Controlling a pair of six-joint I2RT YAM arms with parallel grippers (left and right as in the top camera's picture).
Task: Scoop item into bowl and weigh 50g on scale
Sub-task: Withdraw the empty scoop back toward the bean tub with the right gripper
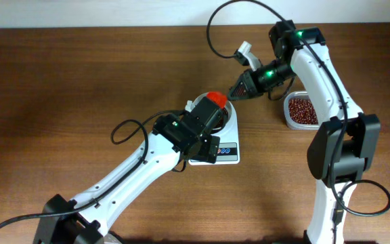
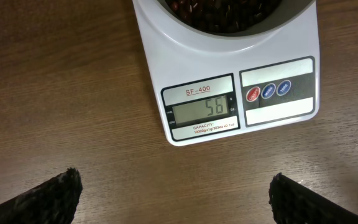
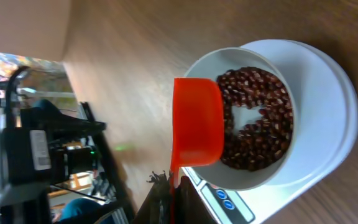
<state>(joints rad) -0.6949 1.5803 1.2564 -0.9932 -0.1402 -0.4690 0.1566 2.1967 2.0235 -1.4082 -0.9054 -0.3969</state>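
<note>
- Overhead: on the brown wooden table (image 1: 80,81), the flat white digital kitchen scale (image 1: 233,127) sits at the centre of the frame, with the left arm (image 1: 134,169) reaching over it from the lower left.
- Overhead: the right gripper (image 1: 244,87) comes in from the upper right, clamped on the handle of a round red plastic scoop (image 1: 215,99) held over the scale. The clear plastic tub (image 1: 302,112) of spare beans stands well apart, at the right.
- Left wrist: the left gripper (image 2: 176,180) is spread wide and holds nothing, its dark fingers at the two bottom corners. The scale's grey display (image 2: 202,111) appears to read 56, which is over the target.
- Right wrist: the small round white bowl (image 3: 260,180) stands on the scale platform. In it lie the small dark red-brown beans (image 3: 260,93), in a ring around a bare patch. The scoop hangs over the bowl's left rim, its underside towards the camera, so whether it is loaded cannot be seen.
- Risk: any further beans tipped in would widen the overshoot.
- Risk: taking some out means digging into the bowl. A hard push could slide or tip it off the platform and scatter beans.
- Risk: resting the scoop on the rim would falsify the reading.
</note>
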